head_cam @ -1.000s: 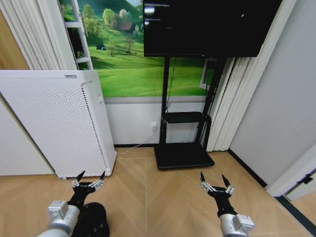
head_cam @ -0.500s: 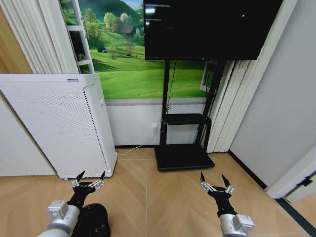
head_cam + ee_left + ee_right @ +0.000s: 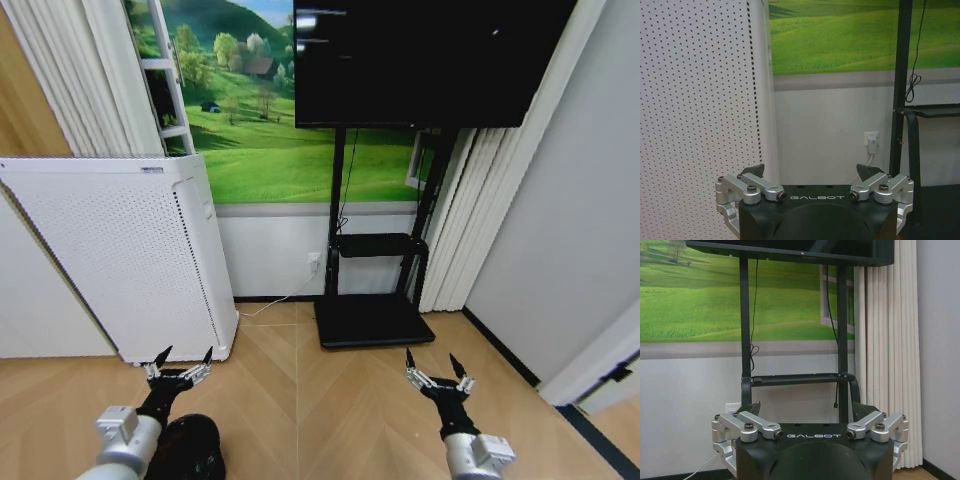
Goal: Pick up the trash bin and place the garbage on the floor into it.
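Fingers were spread on both grippers, the left gripper (image 3: 180, 362) at seven o'clock and the right gripper (image 3: 437, 368) at five o'clock, above the tan herringbone wooden floor (image 3: 330, 400). The small round black trash bin (image 3: 190, 450) stood under the left arm, beside the white perforated appliance (image 3: 110, 255).

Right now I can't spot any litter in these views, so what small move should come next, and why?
Probably tilt the head down or turn. Both tools, left and right, are open and held out low over bare floor, facing the TV stand; a dark round shape, perhaps the bin, sits beneath the left arm.
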Controlling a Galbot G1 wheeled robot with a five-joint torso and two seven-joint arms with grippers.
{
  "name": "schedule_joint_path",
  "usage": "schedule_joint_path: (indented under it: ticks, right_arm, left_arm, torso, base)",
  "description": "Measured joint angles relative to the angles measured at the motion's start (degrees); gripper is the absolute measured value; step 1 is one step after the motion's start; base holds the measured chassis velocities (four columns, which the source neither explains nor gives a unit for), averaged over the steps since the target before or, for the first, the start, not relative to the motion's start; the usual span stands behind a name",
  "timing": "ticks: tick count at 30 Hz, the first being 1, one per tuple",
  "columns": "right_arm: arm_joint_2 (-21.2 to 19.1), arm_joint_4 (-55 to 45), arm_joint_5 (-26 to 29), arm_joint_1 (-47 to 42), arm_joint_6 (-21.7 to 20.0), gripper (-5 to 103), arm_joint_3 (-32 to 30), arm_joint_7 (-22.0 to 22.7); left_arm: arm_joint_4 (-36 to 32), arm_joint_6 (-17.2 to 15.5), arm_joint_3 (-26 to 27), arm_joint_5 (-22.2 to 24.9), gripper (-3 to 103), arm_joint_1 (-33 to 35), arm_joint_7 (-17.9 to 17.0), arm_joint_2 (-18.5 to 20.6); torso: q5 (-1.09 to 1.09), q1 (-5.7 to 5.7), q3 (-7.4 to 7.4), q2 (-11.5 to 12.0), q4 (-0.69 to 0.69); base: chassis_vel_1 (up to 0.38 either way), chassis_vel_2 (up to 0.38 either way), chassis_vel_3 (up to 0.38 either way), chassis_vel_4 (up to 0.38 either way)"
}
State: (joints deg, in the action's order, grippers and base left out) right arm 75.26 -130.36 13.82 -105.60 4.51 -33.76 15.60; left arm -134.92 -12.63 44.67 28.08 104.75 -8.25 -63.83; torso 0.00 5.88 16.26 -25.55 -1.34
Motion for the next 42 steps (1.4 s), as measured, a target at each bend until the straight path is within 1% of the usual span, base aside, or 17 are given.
schedule_joint_path:
  ticks: [7,11,14,17,20,23,32,34,42]
  right_arm:
    - [0.0,0.0,0.0,0.0,0.0,100,0.0,0.0]
    - [0.0,0.0,0.0,0.0,0.0,100,0.0,0.0]
    - [0.0,0.0,0.0,0.0,0.0,100,0.0,0.0]
    - [0.0,0.0,0.0,0.0,0.0,100,0.0,0.0]
    - [0.0,0.01,0.0,0.0,0.0,100,0.0,0.0]
    - [0.0,0.0,0.0,0.0,0.0,100,0.0,0.0]
    - [0.0,0.0,0.0,0.0,0.0,100,0.0,0.0]
    - [0.0,0.01,0.0,0.0,0.0,100,0.0,0.0]
    - [0.0,0.0,0.0,0.0,0.0,100,0.0,0.0]
  left_arm:
    - [0.0,0.0,0.0,0.0,100,0.0,0.0,0.0]
    - [0.0,0.0,0.0,0.0,100,0.0,0.0,0.0]
    - [0.0,0.0,0.0,0.0,100,0.0,0.0,0.0]
    - [0.0,0.0,0.0,0.0,100,0.0,0.0,0.0]
    - [0.0,0.0,0.0,0.0,100,0.0,0.0,0.0]
    - [0.0,0.0,0.0,0.0,100,0.0,0.0,0.0]
    - [0.0,0.0,0.0,0.0,100,0.0,0.0,0.0]
    - [0.0,0.0,0.0,0.0,100,0.0,0.0,0.0]
    - [0.0,0.0,0.0,0.0,100,0.0,0.0,0.0]
  torso:
    - [0.0,0.55,0.82,-1.38,0.0]
    - [0.0,1.08,1.63,-2.72,0.0]
    - [0.0,1.24,1.84,-3.09,0.0]
    - [0.0,1.68,2.52,-4.21,0.0]
    - [0.0,1.82,2.74,-4.56,0.0]
    - [0.0,2.21,3.36,-5.58,0.0]
    - [0.0,2.9,4.38,-7.28,0.0]
    - [0.0,3.27,4.93,-8.19,0.0]
    - [0.0,3.96,5.91,-9.86,0.01]
  base:
    - [0.0,0.0,0.0,0.0]
    - [0.0,0.0,0.0,0.0]
    - [0.0,0.0,0.0,0.0]
    - [0.0,0.0,0.0,0.0]
    - [0.0,0.0,0.0,0.0]
    - [0.0,0.0,0.0,0.0]
    - [0.0,0.0,0.0,0.0]
    - [0.0,0.0,0.0,0.0]
    - [0.0,0.0,0.0,0.0]
